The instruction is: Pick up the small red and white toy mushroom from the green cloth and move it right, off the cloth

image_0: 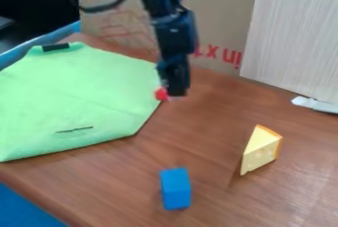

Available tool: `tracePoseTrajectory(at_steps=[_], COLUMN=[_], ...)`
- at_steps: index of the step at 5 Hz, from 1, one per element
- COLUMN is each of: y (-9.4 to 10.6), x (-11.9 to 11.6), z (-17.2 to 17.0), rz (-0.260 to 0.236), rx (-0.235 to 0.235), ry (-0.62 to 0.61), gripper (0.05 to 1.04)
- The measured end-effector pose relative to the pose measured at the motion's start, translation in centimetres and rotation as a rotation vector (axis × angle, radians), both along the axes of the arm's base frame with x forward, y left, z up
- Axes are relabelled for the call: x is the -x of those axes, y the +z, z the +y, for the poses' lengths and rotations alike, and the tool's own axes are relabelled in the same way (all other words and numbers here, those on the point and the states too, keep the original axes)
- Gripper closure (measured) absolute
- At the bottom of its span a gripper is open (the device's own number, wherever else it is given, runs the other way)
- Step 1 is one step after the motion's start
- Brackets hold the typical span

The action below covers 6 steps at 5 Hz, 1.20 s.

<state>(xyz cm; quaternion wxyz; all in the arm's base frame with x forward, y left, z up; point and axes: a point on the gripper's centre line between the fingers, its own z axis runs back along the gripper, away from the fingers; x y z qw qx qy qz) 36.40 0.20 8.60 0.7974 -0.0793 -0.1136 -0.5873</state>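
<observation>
Apparently midway, the gripper (174, 92) hung at a red piece (160, 94), whether grasping it I couldn't tell; toward the table's (211, 122) near edge, a blue block (176, 189) sat untouched.

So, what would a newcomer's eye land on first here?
Probably the bright green cloth, spread flat over the left of the brown table. Next, the blue block near the front and the toy cheese wedge to its right, farther back. Above the table, by the cloth's right edge, hangs the black gripper, with something small and red at its tip.
</observation>
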Motion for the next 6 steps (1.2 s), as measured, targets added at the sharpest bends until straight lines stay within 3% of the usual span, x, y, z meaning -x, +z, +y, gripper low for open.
tracePoseTrajectory(at_steps=[2, 3, 4, 5, 6], y=[-2.7, -2.7, -2.3, 1.9, 6.2], x=[-3.7, -4.2, -3.4, -3.0, -1.5], z=[-4.3, -4.1, -2.8, -1.1, 2.6], rz=[-0.040, -0.085, -0.091, -0.156, -0.232], rx=[-0.040, -0.040, -0.016, 0.060, 0.158], ry=[0.021, 0.027, 0.043, 0.056, 0.106], gripper=[0.784, 0.499, 0.206, 0.077, 0.081])
